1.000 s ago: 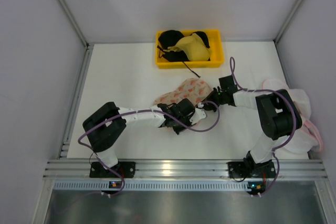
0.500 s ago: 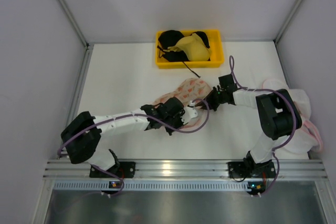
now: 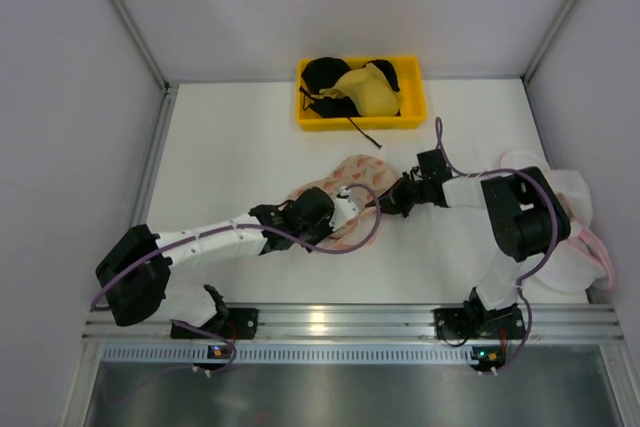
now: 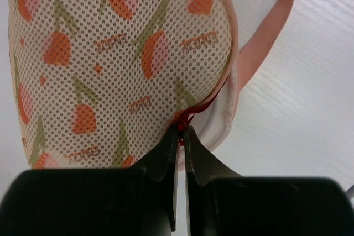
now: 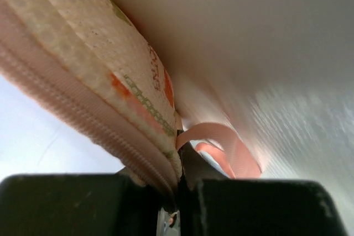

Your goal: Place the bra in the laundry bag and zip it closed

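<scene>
1. Two grippers hold one cream-pink, orange-print mesh laundry bag (image 3: 352,169), mid-table.
2. Left gripper (image 4: 181,132): fingers pressed together, pinching the bag's zip seam. Arm stretched low across the table.
3. Right gripper (image 5: 178,189): clamped on the bag's pink zip edge. Forearm low, reaching left.
4. Bright red lacy bra (image 4: 194,112): inside the bag, only a red sliver shows at the seam.
5. Far edge: yellow plastic bin (image 3: 360,124) holds black bras (image 3: 324,74) and a yellow bra (image 3: 368,89).

Bag (image 4: 110,64) is showing cream mesh with an orange-pink tulip print, green leaves and pink zip trim. Bra (image 4: 192,114) is showing as a red sliver at the zip. Bin (image 3: 360,124) is reading yellow, table (image 3: 230,147) white.
</scene>
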